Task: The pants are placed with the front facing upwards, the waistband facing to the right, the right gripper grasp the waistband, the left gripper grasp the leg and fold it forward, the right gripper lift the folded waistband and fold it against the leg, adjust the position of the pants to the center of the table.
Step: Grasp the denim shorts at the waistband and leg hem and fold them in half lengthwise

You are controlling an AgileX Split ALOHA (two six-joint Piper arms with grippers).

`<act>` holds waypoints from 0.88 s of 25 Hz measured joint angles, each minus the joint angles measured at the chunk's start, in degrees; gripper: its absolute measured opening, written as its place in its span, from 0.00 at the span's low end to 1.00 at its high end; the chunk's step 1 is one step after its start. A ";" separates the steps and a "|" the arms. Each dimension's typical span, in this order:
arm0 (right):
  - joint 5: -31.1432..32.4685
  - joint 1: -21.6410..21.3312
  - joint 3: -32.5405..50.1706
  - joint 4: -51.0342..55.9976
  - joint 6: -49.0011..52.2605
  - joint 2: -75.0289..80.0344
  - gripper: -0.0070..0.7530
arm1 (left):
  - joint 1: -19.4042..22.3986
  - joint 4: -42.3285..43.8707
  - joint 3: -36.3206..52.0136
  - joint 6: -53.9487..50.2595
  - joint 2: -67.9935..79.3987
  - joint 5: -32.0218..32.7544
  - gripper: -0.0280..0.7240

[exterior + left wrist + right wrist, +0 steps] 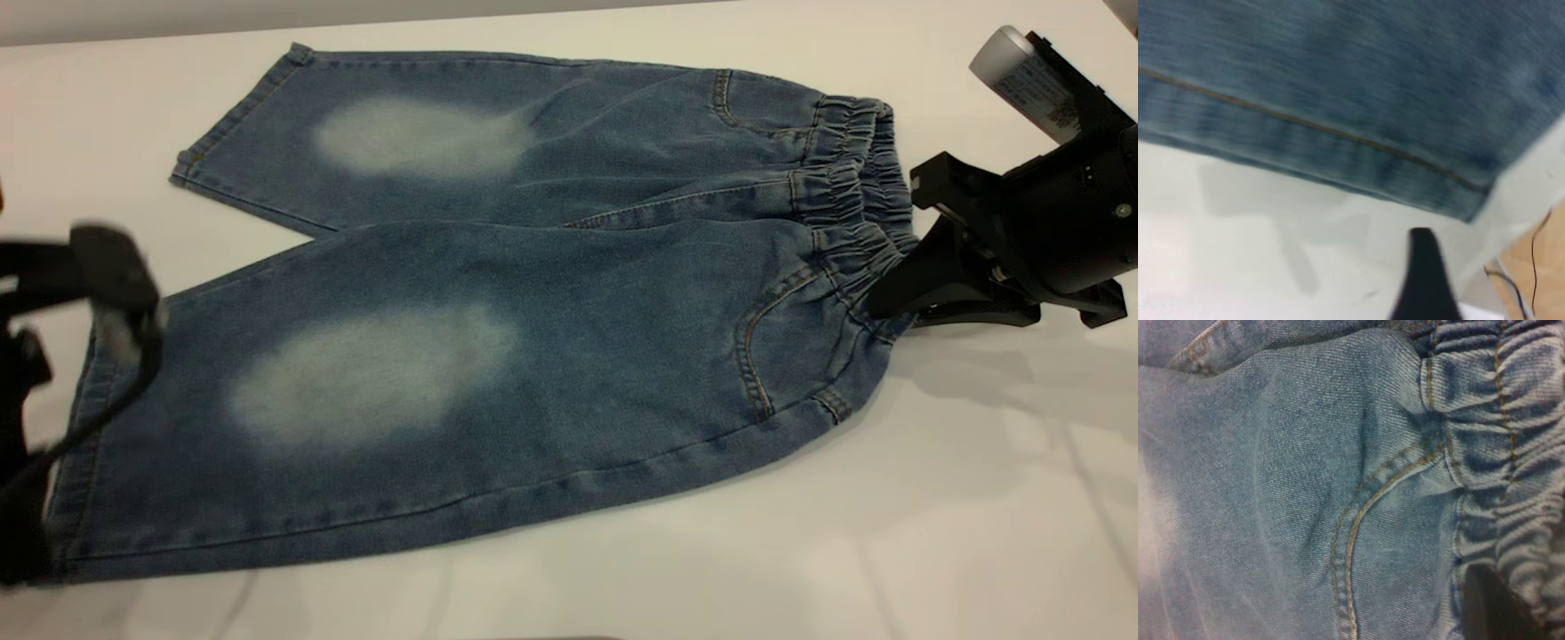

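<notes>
Near leg hem: lower-left corner of the pants [498, 356], at 8 o'clock from the garment's middle; the left gripper [107, 293] hangs over this hem, blurred.
Left gripper fingers: cannot tell whether spread or pressed together; left wrist view shows one dark fingertip [1423, 273] just off the hem edge, over bare table [889, 533].
Pants, lay: flat, front up, both faded ovals showing; long axis runs 9 to 3 o'clock, legs at 9, far leg angled toward 10.
Waistband [858, 204]: at 3 o'clock, ruched, bunched where the claw meets it.
Right gripper [898, 289]: at the near end of the waistband, touching it; seemingly pinched on the band, upper finger above the cloth, lower finger along the table.
Nearer arm: right for waistband, left for hem.
Judgement: the fold forward awaits a firm left hold on the leg.
</notes>
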 joint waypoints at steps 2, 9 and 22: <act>0.00 0.00 0.00 0.00 -0.26 0.00 0.10 | 0.00 -0.17 1.77 2.43 0.00 -1.60 0.69; -0.06 0.00 0.00 0.00 -0.54 0.00 0.10 | 0.00 -0.17 6.03 6.37 0.00 -13.41 0.64; -0.06 0.00 0.00 0.02 -0.59 0.00 0.11 | 0.00 -0.28 6.19 6.50 2.91 -18.26 0.62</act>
